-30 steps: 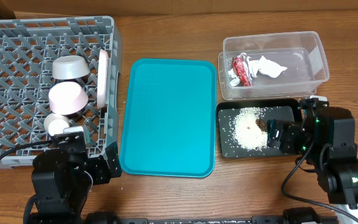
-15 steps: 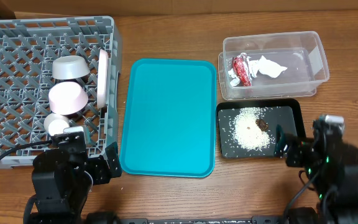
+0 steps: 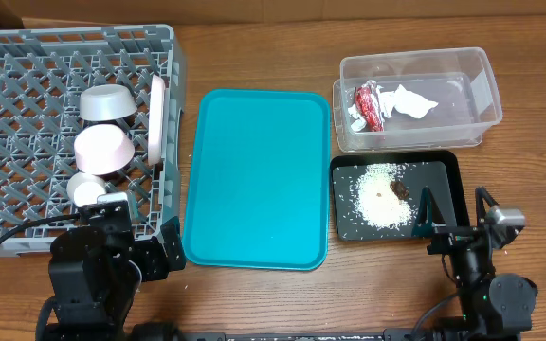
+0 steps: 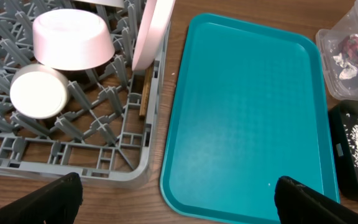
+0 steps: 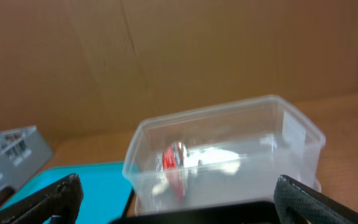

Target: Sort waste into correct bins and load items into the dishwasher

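Observation:
The grey dish rack holds the grey-green bowl, pink bowl, small white cup and the white plate standing on edge. The chopsticks lie beside the plate in the rack. The clear tub holds the red wrapper and white napkin. The black tray holds rice and a brown scrap. My right gripper is open and empty at the black tray's front right corner. My left gripper is open and empty over the rack's front right corner.
The teal serving tray lies between the rack and the bins, with nothing on it. The right wrist view looks level at the clear tub, with a cardboard wall behind. My left arm is at the table's front left.
My right arm has turned at the black tray's front right corner, and the gripper now points toward the tub. The left arm has not moved.

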Controlling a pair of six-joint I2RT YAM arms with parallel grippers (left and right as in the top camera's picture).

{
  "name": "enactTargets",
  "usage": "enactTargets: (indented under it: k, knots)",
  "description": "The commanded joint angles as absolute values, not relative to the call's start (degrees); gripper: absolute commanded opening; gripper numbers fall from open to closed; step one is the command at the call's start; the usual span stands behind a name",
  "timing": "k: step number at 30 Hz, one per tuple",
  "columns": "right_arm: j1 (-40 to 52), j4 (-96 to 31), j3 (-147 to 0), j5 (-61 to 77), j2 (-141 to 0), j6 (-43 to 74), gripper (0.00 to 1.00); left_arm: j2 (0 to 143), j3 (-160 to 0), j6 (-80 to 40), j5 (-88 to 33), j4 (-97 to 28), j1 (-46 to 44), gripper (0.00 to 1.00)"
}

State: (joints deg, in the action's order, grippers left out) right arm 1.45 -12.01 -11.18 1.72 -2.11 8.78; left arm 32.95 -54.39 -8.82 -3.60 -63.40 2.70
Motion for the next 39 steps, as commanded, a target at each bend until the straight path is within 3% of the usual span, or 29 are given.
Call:
enactTargets:
  k: [1, 8, 17, 39]
  knots:
    - [0.8, -5.6, -7.3, 2.7, -0.2, 8.7, 1.0, 32.6, -54.1, -7.7, -3.2, -63.3, 2.6, 1.0]
    - [0.8, 7.5, -0.2, 1.2, -0.2, 7.0, 1.0, 32.6, -54.1, -7.7, -3.2, -63.3, 2.6, 1.0]
    - [0.7, -4.3, -0.4, 1.8, -0.2, 7.2, 1.0, 32.6, -54.1, -7.7, -3.2, -63.3, 2.5, 1.0]
    - [0.7, -4.7, -0.5, 1.6, -0.3, 7.2, 1.0, 32.6, -54.1, -7.7, -3.2, -63.3, 2.6, 1.0]
